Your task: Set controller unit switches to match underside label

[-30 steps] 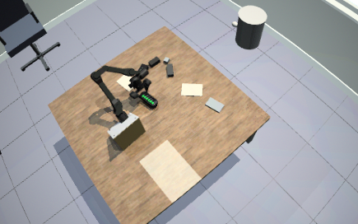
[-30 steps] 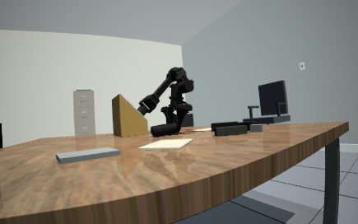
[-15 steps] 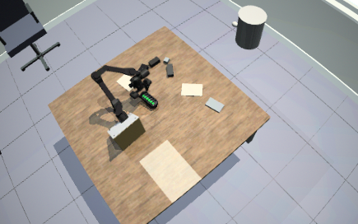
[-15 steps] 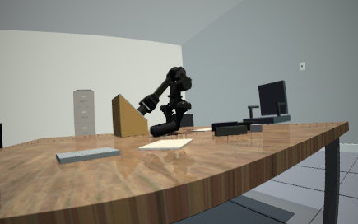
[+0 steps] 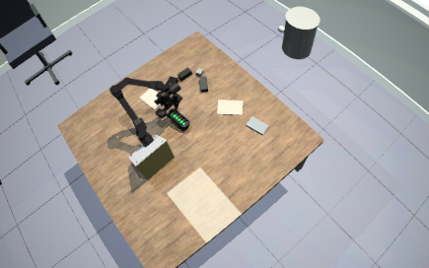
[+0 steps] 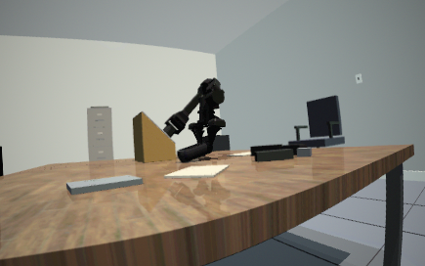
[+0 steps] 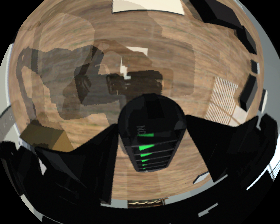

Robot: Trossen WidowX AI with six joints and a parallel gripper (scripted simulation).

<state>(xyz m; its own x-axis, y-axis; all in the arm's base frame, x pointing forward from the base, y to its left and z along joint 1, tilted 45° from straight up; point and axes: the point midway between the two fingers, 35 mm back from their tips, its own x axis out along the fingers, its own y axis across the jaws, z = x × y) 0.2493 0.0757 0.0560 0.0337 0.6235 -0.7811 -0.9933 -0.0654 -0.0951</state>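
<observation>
Near the raised mount [image 5: 155, 159] [image 6: 153, 142] [image 7: 45, 136], as seen from the top, the switch box [image 5: 176, 120] [image 6: 192, 152] [image 7: 152, 107] lay under the gripper [image 5: 169, 111] [image 6: 205, 141] [image 7: 152, 123], green switch ends upward. From the exterior, the box sat tilted at the table [image 5: 213, 148] [image 6: 270, 196] [image 7: 191, 30]. At the wrist, widely spread fingers appeared to clamp its two sides. The step seemed to be lifting it for label reading; the next move called for a steady grip and further turning.
</observation>
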